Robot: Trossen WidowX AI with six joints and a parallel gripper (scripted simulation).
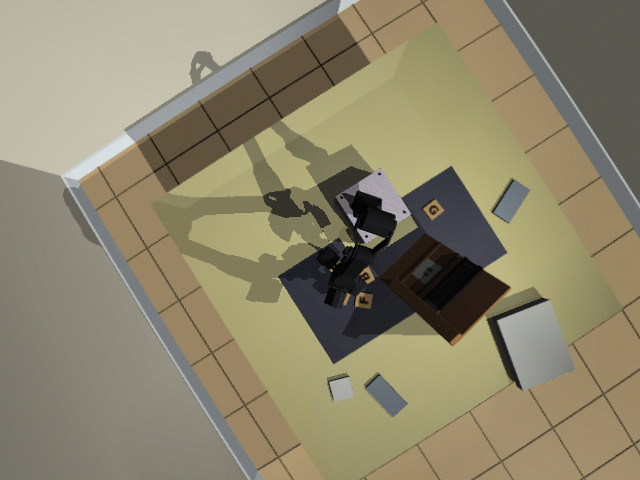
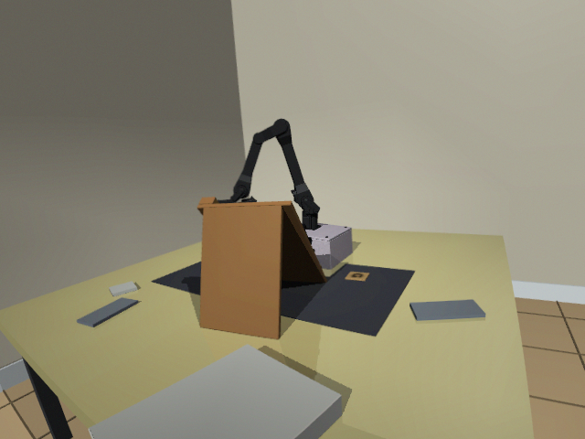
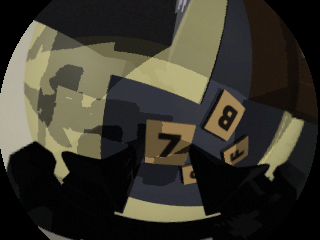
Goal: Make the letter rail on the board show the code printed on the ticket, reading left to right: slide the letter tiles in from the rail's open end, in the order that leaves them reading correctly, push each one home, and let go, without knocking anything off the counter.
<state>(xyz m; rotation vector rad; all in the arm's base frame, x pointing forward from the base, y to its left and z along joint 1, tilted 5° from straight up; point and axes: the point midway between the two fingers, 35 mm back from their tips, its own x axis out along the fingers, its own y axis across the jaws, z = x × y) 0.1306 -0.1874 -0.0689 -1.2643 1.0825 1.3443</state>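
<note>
My gripper (image 3: 167, 145) is shut on the 7 tile (image 3: 170, 136), over the left part of the dark mat (image 1: 325, 333) (image 2: 340, 306); its height above the mat is unclear. The B tile (image 1: 364, 275) (image 3: 225, 115) and F tile (image 1: 363, 300) (image 3: 236, 151) lie beside it towards the board. Another tile (image 3: 188, 175) is partly hidden by a finger, its character unclear. The G tile (image 1: 433, 209) (image 2: 356, 275) lies on the mat's other end. The brown sloped board (image 1: 475, 310) (image 2: 240, 269) bears a black rail (image 1: 452, 285) and a pale ticket (image 1: 424, 269), too small to read surely.
A large grey box (image 1: 537, 343) (image 2: 236, 397) stands beyond the board. One blue-grey slab (image 1: 511, 201) (image 2: 448, 309) lies past the G tile. Another slab (image 1: 386, 396) (image 2: 108, 312) and a small white block (image 1: 341, 388) (image 2: 123, 288) lie off the mat's other end.
</note>
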